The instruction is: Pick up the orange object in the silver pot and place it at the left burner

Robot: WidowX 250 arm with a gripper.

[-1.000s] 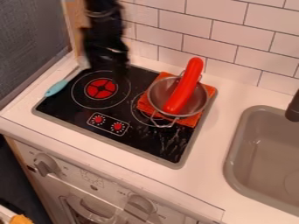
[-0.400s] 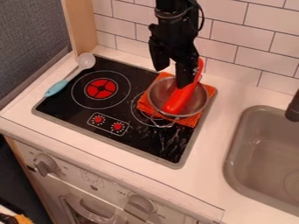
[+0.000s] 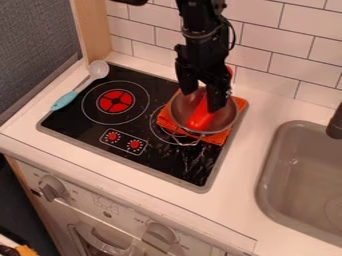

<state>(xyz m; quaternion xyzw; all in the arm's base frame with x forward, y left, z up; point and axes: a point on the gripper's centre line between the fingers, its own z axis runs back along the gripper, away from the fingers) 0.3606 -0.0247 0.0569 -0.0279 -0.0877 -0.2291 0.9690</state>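
Inside the silver pot (image 3: 182, 108), the orange object (image 3: 200, 118) leans at a slant, its lower end in the bowl and its far end past the rim — propped, I judge, because it is too long to lie flat. Over it hangs the gripper (image 3: 200, 101), jaws spread, one finger crossing in front of the object; whether they touch it is hard to tell from this angle. The wide stance likely serves to straddle the object before a pinch. Beneath the pot, an orange cloth (image 3: 214, 138) covers part of the right burner, towards the back right corner of the stove top (image 3: 150, 156). The left burner (image 3: 116, 101) lies bare, ready as a landing spot — the spoon (image 3: 65, 101) rests beside it along the left edge.
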